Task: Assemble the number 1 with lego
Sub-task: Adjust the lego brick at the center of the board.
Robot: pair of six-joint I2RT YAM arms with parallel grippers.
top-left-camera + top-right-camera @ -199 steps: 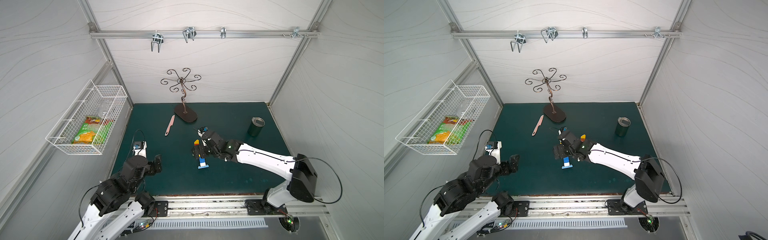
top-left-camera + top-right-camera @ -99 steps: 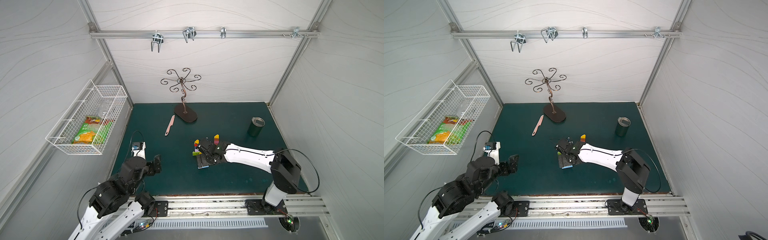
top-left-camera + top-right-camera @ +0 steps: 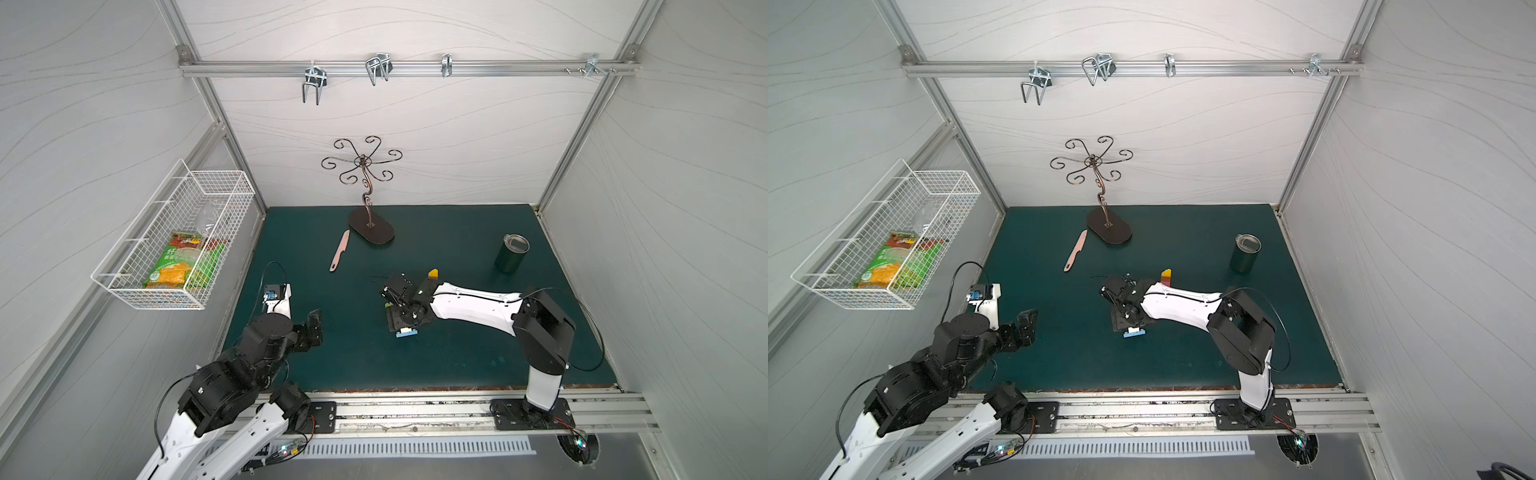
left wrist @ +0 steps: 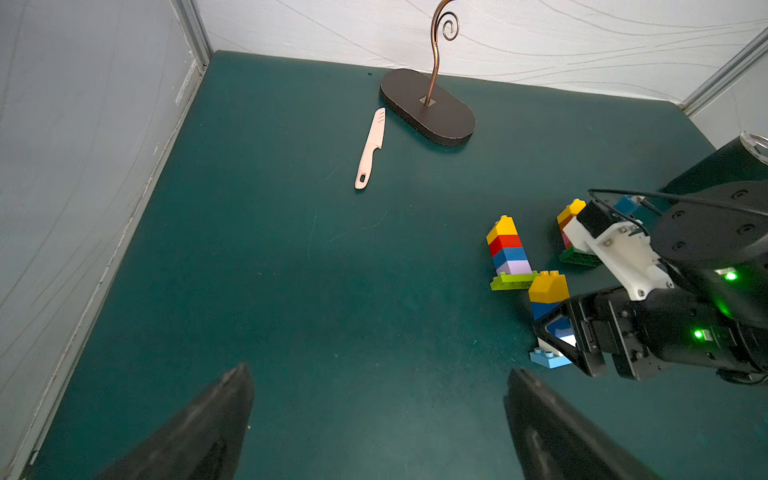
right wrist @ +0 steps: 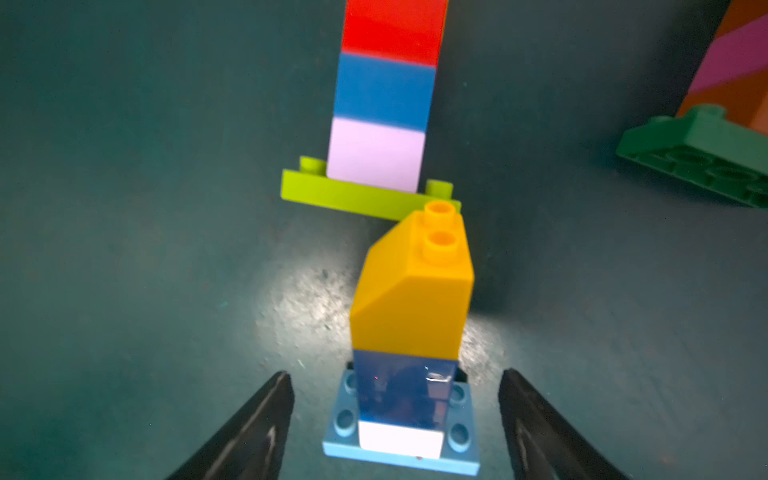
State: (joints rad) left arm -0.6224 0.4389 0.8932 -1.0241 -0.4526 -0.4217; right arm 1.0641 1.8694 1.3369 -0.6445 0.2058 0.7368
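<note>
3 multicoloured studded-plastic lego stacks (image 4: 508,253) are being shown well off the green worktop (image 4: 249,270) edges; 1 is being straddled by the open right gripper (image 5: 395,373); the left gripper (image 4: 378,368) is being held open.

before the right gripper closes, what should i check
1. right gripper straddles the light-blue-based stack: ok
2. its fingers touching the stack: not ok, gap on each side
3. stack standing upright: ok
4. stack clear of the lime-based tower: cannot tell
5. left gripper open, away from both: ok
</note>
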